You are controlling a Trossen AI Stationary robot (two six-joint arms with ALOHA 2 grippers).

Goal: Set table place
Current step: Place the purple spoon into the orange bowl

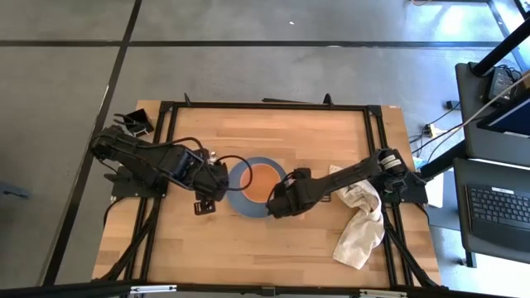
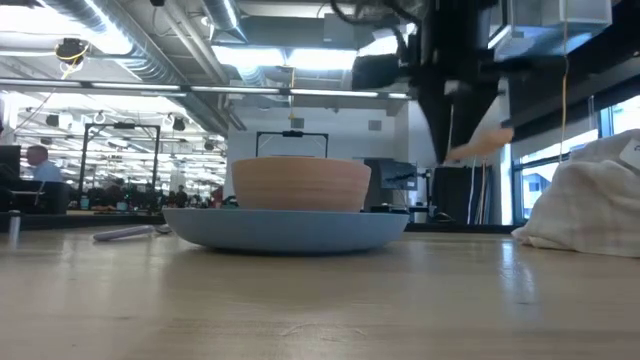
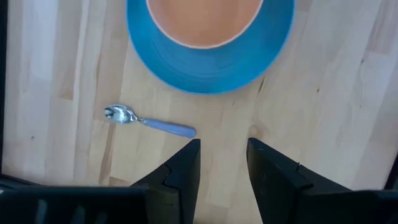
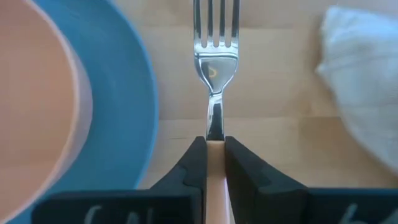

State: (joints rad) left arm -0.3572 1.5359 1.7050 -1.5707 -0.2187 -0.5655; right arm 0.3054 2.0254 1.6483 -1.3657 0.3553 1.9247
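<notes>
The round blue plate (image 1: 238, 192) lies on the wooden table (image 1: 273, 132) with the orange bowl (image 1: 263, 180) standing in it; both also show in the low view, the plate (image 2: 285, 228) and the bowl (image 2: 300, 183). The lilac-handled spoon (image 3: 149, 121) lies flat on the table beside the plate, near my left gripper. My left gripper (image 3: 222, 155) is open and empty, above the table at the plate's left side (image 1: 207, 199). My right gripper (image 4: 214, 155) is at the plate's right near side (image 1: 280, 205), shut on the orange-handled fork (image 4: 216, 56). My right gripper pinches the fork's orange handle (image 4: 214, 163) between its two fingers, with the fork lying across the fingers and its metal tines (image 4: 216, 25) sticking out ahead. In the low view the handle (image 2: 480, 143) shows tilted below the gripper, lifted clear of the table.
An off-white crumpled cloth (image 1: 360, 223) lies on the table's right side and stretches toward the near side; it also shows in the low view (image 2: 590, 195). The table's black frame (image 1: 265, 105) runs along the edges. Bare wood lies near and far of the plate.
</notes>
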